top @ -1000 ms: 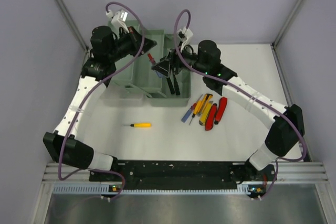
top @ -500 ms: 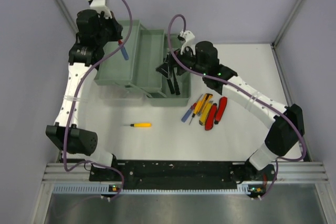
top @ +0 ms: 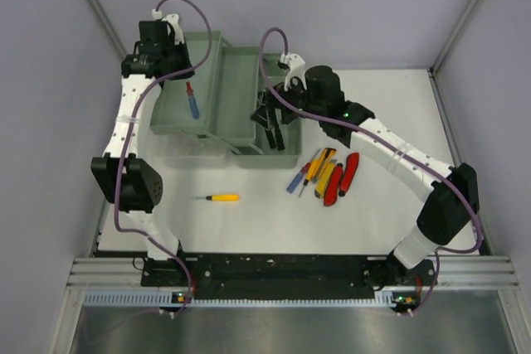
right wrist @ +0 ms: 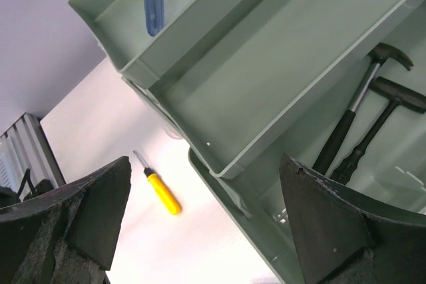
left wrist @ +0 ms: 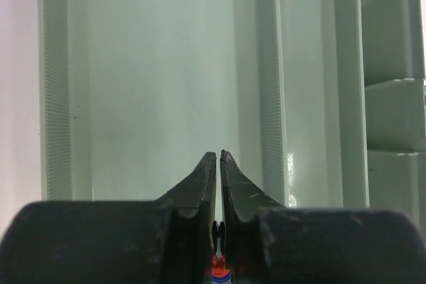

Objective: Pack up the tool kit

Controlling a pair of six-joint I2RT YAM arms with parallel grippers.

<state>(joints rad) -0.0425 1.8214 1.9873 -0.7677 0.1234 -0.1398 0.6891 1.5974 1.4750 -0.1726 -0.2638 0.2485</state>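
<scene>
Left gripper (left wrist: pixel 218 154) pinches the blue screwdriver (top: pixel 192 105) over the nine-o'clock tray (top: pixel 170 119) of the toolbox (top: pixel 257 160) for stowing; right gripper (right wrist: pixel 210 211) gapes above hammers (right wrist: pixel 350 112).

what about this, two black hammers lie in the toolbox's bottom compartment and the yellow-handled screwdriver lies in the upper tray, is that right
Not quite: the yellow-handled screwdriver lies on the table, outside the toolbox, as the top external view shows. The two black hammers do lie in its bottom compartment.
</scene>
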